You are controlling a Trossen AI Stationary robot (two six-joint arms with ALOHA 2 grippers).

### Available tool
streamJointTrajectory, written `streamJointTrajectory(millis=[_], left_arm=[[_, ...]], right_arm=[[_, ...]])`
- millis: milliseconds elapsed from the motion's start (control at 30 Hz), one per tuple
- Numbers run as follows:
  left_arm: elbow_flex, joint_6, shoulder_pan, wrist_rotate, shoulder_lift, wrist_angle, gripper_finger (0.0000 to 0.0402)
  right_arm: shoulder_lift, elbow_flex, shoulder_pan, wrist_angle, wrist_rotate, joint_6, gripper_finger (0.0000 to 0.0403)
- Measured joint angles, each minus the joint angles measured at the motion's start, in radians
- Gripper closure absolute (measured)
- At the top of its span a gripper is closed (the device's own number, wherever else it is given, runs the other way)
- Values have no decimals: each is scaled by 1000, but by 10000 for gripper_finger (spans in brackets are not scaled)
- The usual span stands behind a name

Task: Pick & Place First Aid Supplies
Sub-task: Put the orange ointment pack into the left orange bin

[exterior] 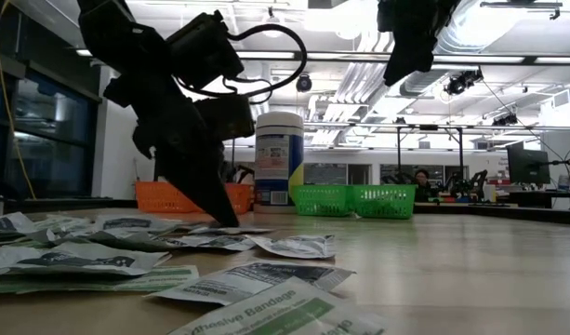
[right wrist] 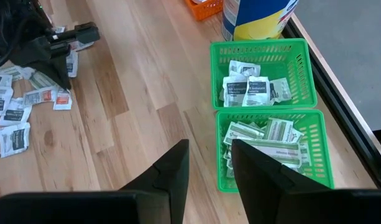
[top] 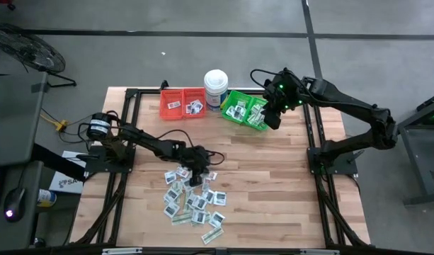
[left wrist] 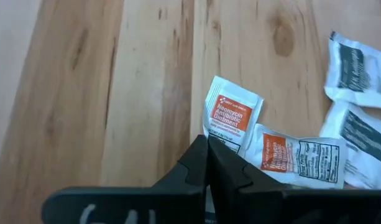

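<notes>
You have two green bins (right wrist: 263, 62), two red bins (top: 183, 103), one tub (top: 216, 86), and about twenty loose packets (top: 192, 200).

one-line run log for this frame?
left gripper: shut on ointment packet, pile | right gripper: open, empty, over green bins

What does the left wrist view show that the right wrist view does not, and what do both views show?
Only the left wrist view lets you read the orange print on a small white ointment packet, with the left gripper shut just beside it on the wooden table.

Only the right wrist view shows the two green plastic baskets holding sorted packets, the tall white round tub, and the right gripper open above them.

Both show loose white packets lying on the wooden table.
</notes>
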Motion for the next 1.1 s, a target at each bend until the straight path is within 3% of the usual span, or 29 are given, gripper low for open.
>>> streamJointTrajectory(millis=[700,1100], left_arm=[[1,-28,15,-57,-176,-75,401],[-2,-49,16,-271,-441,-355,401]], right_arm=[[0,0,0,0,0,-8,289],[0,0,0,-10,4,-37,289]])
